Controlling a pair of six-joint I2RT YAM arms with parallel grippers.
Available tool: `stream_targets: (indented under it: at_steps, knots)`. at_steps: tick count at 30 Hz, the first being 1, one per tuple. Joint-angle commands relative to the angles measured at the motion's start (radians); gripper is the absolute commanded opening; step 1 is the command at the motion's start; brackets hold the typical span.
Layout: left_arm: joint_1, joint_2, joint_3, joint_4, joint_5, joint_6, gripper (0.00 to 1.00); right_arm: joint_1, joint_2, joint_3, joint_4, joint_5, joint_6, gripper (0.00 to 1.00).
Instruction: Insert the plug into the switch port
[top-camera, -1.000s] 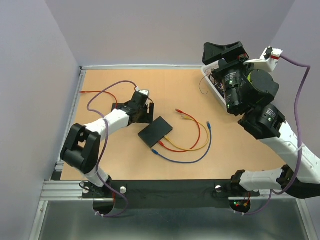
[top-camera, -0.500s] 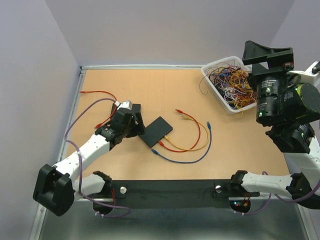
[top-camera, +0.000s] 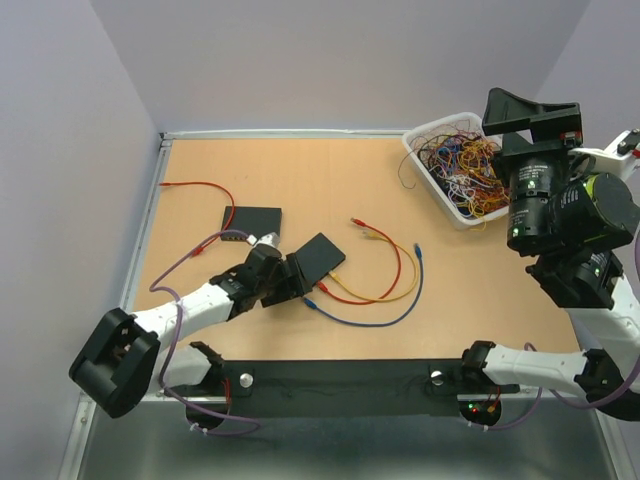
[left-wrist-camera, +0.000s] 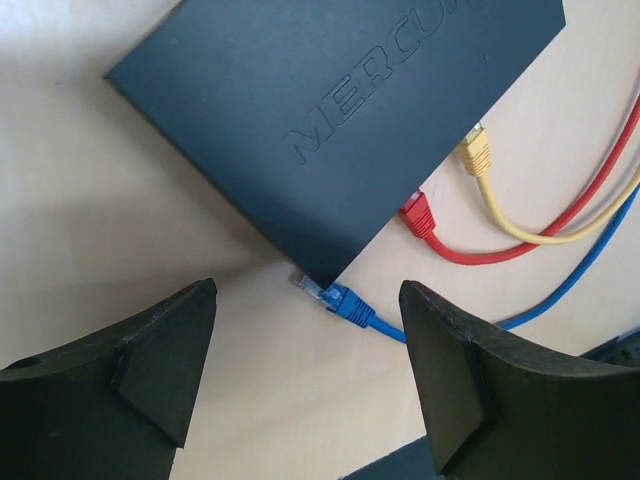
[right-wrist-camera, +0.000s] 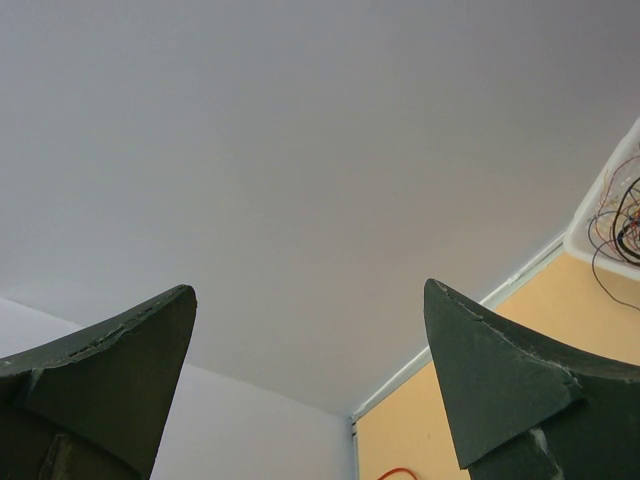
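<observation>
The black switch (left-wrist-camera: 330, 110) lies flat on the table, also seen mid-table from above (top-camera: 318, 256). A red plug (left-wrist-camera: 420, 215) and a yellow plug (left-wrist-camera: 475, 155) sit at its port side. The blue plug (left-wrist-camera: 345, 303) lies loose on the table, its clear tip by the switch's near corner, its blue cable (top-camera: 375, 322) curving right. My left gripper (left-wrist-camera: 307, 290) hovers open just over that plug with a finger on each side, touching nothing; from above it is at the switch's left end (top-camera: 292, 274). My right gripper (right-wrist-camera: 310, 288) is open and empty, raised at the far right (top-camera: 532, 112) and facing the wall.
A second black box (top-camera: 251, 220) with a red cable (top-camera: 200, 186) lies to the back left. A white bin (top-camera: 425, 168) of tangled wires stands at the back right. Red and yellow cables (top-camera: 395, 262) loop right of the switch.
My left arm has left the second black box and moved forward and right to the switch's near corner, staying open. The right arm swung right a second ago and has barely moved since.
</observation>
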Motion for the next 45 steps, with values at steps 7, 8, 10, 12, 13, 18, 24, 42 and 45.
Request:
stream_targets:
  at_steps: [7,8,10,12,13,18,24,42,45]
  knots:
    - [-0.015,0.116,0.077,0.138,-0.062,-0.034,0.85,-0.002,-0.042,-0.022,0.075,0.068,-0.018,1.0]
    - [-0.015,0.133,0.1,0.14,-0.07,-0.026,0.85,-0.002,-0.045,-0.024,0.08,0.071,-0.025,1.0]
    - [-0.015,0.179,0.127,0.149,-0.07,-0.018,0.85,-0.002,-0.052,-0.027,0.084,0.079,-0.035,1.0]
    - [-0.014,0.213,0.169,0.163,-0.07,-0.003,0.85,-0.003,-0.061,-0.031,0.089,0.091,-0.041,1.0]
    - [-0.012,0.245,0.198,0.166,-0.07,0.002,0.85,-0.002,-0.065,-0.037,0.093,0.097,-0.048,1.0]
    - [0.002,0.336,0.285,0.195,-0.07,0.017,0.85,-0.002,-0.084,-0.038,0.104,0.128,-0.08,1.0]
    - [0.055,0.446,0.417,0.227,-0.039,0.045,0.85,-0.002,-0.105,-0.051,0.118,0.148,-0.104,1.0]
    - [0.175,0.767,0.887,0.178,0.055,0.094,0.85,-0.002,-0.153,-0.126,0.141,0.167,-0.143,1.0]
    - [0.193,0.719,0.895,0.14,0.029,0.124,0.85,-0.003,-0.16,-0.165,0.141,0.09,-0.196,1.0]
